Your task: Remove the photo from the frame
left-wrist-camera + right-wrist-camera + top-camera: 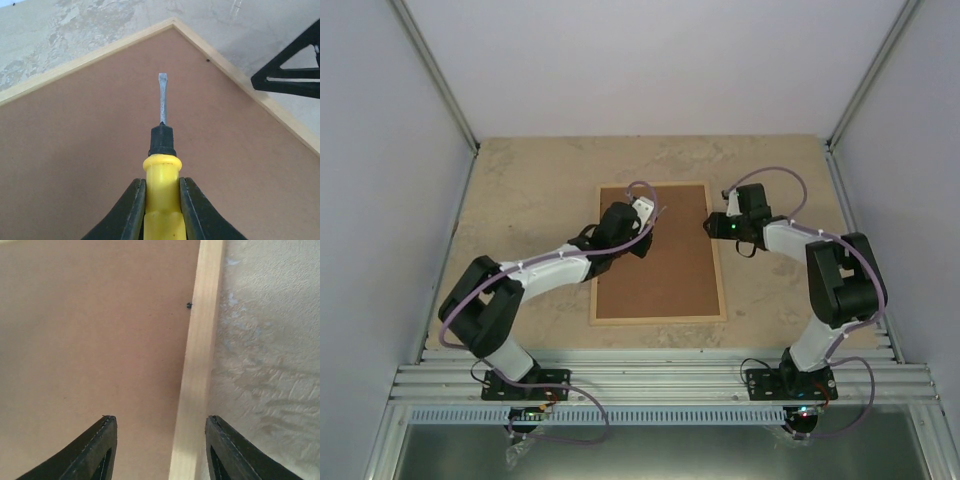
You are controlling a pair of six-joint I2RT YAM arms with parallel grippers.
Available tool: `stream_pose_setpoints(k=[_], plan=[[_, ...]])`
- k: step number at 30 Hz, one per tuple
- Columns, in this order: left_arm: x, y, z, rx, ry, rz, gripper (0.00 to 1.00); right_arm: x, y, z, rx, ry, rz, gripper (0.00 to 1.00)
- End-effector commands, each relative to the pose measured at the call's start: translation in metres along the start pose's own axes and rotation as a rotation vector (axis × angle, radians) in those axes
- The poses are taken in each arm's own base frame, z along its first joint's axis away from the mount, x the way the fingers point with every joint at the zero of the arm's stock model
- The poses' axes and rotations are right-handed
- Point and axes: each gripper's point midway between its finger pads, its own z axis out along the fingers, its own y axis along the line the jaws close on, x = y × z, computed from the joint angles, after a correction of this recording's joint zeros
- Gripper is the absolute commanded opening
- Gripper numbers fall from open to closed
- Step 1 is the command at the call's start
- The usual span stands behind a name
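The pale wood frame lies face down on the table, its brown backing board up; the photo is hidden under it. My left gripper is shut on a yellow-handled flat screwdriver, whose blade points over the board toward the frame's far corner. In the top view the left gripper is over the board's upper left. My right gripper is open, straddling the frame's right rail; in the top view the right gripper is at the upper right rail. A small black retaining tab sits by that rail.
The right gripper's black fingers show at the right of the left wrist view, beyond the frame's edge. The mottled beige table lies around the frame. White walls with metal rails enclose the table on the left, right and back.
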Motion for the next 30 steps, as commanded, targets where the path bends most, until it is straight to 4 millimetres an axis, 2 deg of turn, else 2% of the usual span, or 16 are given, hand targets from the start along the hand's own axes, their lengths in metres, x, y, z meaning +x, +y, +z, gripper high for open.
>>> stream_pose_setpoints(k=[1,8,13,19,30], plan=[[-0.003,0.000,0.015,0.065,0.043,0.031,0.00,0.005,-0.018,0.013,0.078,0.044,-0.047,0.48],[0.016,-0.001,0.039,0.075,0.136,0.099,0.00,0.020,-0.023,0.029,0.085,0.083,-0.054,0.39],[0.017,-0.005,0.045,0.113,0.148,0.148,0.00,0.033,-0.009,0.036,0.048,0.118,-0.087,0.24],[0.029,-0.011,0.050,0.169,0.209,0.200,0.00,0.043,0.012,0.037,0.003,0.136,-0.140,0.09],[0.035,0.000,0.062,0.158,0.245,0.209,0.00,0.055,0.040,0.036,-0.069,0.147,-0.200,0.07]])
